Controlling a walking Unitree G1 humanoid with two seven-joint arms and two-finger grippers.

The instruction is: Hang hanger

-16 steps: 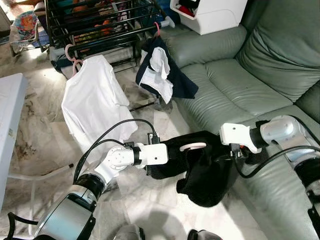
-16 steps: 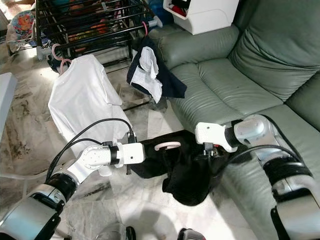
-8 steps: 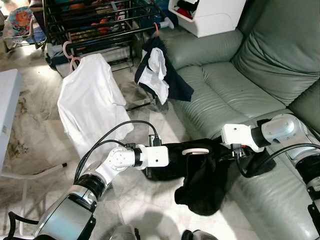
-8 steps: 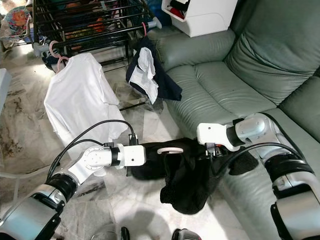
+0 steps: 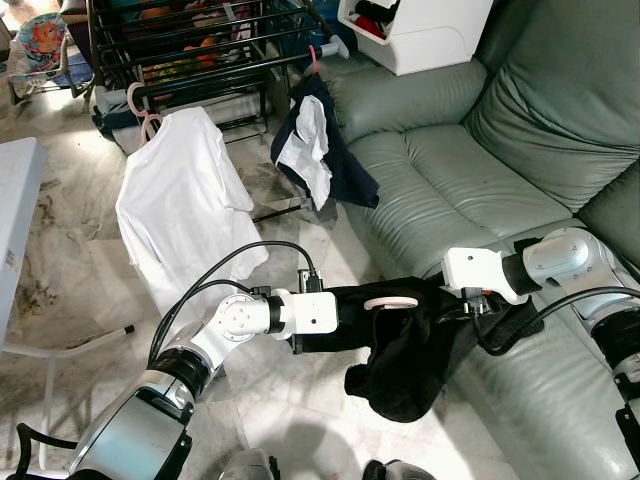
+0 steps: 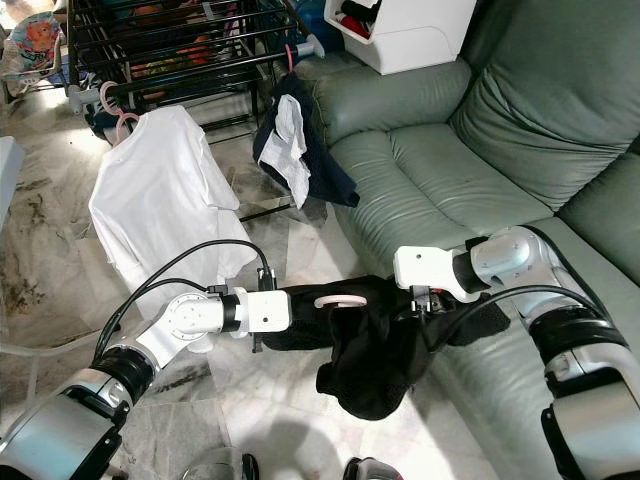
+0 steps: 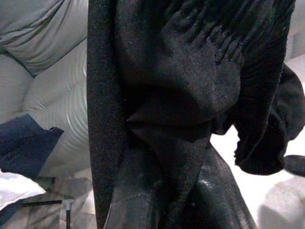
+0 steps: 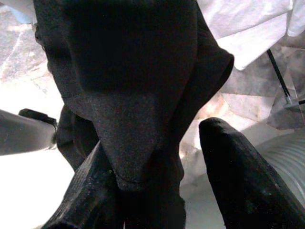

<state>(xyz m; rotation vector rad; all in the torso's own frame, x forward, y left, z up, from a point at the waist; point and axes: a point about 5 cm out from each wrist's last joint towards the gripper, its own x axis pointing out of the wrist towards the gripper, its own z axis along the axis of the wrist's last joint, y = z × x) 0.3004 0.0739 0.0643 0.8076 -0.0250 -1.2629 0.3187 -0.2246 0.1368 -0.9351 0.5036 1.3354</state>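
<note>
Keep the black garment (image 5: pixel 400 350) level between both arms and carry it to the black metal drying rack (image 5: pixel 190 50) behind the white shirt (image 5: pixel 180 215); you need its pale hanger hook (image 5: pixel 387 301), poking up at the collar, free to catch a rail. Left gripper (image 5: pixel 335 330) is buried in soft knit, ribbed by the cuff, can't tell its jaws. Right gripper (image 8: pixel 157 186) has fingers apart, limp cloth draped over one. Smooth green leather sofa (image 5: pixel 480 170) on the right
</note>
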